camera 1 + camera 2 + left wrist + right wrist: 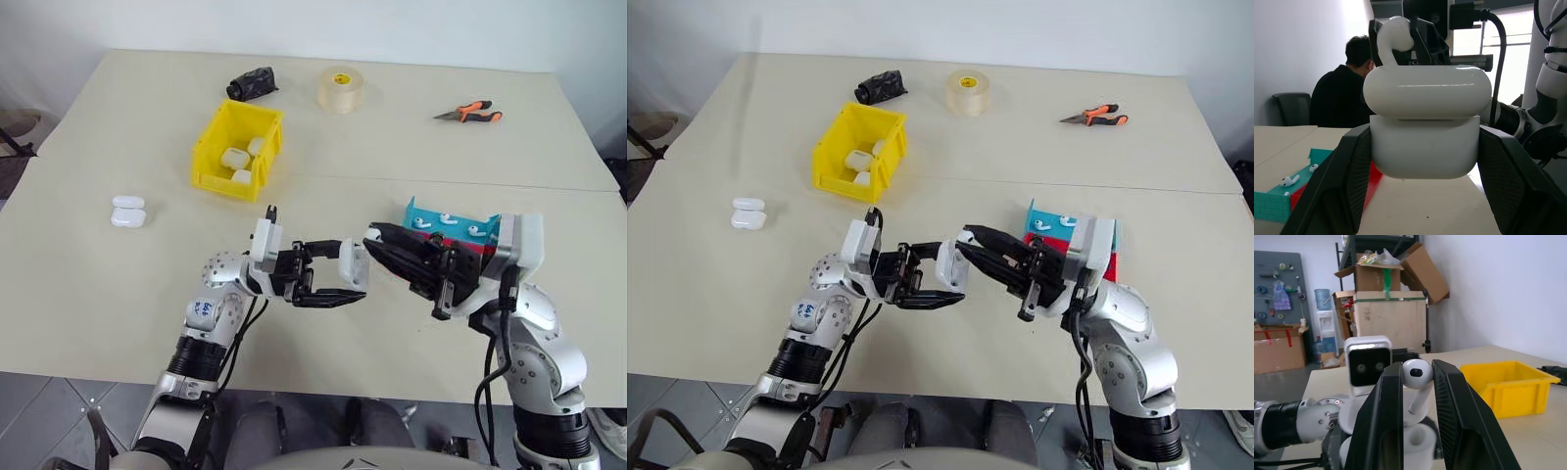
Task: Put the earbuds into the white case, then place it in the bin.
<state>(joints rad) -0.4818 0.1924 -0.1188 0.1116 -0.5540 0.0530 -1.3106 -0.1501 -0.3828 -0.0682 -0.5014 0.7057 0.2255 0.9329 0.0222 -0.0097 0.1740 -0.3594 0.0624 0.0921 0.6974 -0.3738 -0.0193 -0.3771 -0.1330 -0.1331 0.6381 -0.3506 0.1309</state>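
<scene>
At frame centre my left jaws [333,281] clamp the case [352,265] while my right jaws [377,238] pinch an earbud [1417,377] just above it, so next I judge it needs seating before the upper-left bin [211,147].

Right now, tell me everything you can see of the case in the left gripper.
The case is small, glossy white plastic with rounded corners. A seam runs between its lid and its body; the left wrist view shows the lid flipped open, folded back from the body. It sits clamped by its sides between the left gripper's two black fingers, held in the air above the table, not resting on it. The right gripper holds an earbud just beside the case's lid, stem toward it.
</scene>
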